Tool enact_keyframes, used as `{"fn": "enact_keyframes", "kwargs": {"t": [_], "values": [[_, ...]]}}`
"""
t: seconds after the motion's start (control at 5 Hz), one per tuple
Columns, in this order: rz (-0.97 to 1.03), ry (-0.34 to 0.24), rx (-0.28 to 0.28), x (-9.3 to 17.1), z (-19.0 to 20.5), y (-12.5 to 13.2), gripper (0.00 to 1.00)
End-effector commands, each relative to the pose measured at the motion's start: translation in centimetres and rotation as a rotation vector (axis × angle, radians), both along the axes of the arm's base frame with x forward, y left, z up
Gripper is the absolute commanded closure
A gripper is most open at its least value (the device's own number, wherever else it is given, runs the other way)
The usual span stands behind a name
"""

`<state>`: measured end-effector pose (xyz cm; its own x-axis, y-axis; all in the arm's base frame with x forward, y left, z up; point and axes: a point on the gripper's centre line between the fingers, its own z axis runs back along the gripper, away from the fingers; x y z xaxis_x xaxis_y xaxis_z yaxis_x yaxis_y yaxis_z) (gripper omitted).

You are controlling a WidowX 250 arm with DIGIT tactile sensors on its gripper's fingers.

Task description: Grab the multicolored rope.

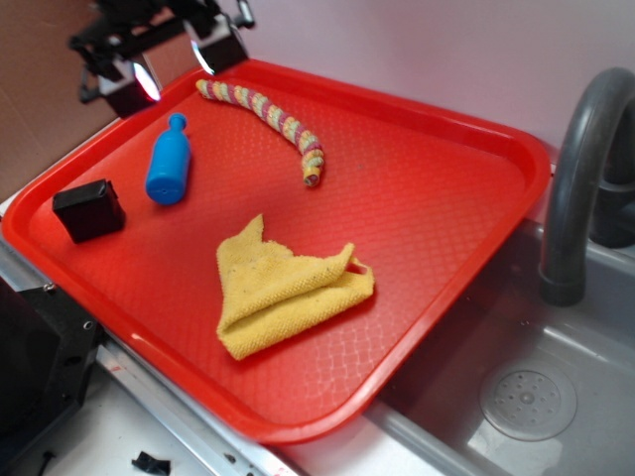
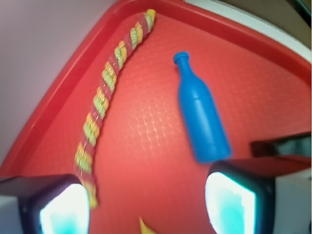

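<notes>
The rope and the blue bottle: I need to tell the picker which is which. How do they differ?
The multicolored rope is curved and banded in several pastel colors; the blue bottle is straight and plain blue. The rope is longer and thinner than the bottle. Both lie flat on the red tray.

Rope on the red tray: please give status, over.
Gripper open, empty, above the tray's far corner. Rope lying loose and curved, not gripped. Blue bottle lies beside it, apart; nothing on the rope.
</notes>
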<state>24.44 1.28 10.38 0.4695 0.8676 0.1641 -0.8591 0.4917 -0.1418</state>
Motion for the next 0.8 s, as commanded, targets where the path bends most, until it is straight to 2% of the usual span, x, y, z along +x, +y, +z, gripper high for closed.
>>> {"fn": "enact_keyframes", "kwargs": {"t": [0.0,0.2,0.6], "values": [[0.071,-0.036,-0.031,4.7,-2.1,1.9,0.0],[0.108,-0.003,-0.063,6.2,-3.7,2.9,0.0],[0.117,0.051,-0.045,7.1,-6.5,3.2,0.0]]}}
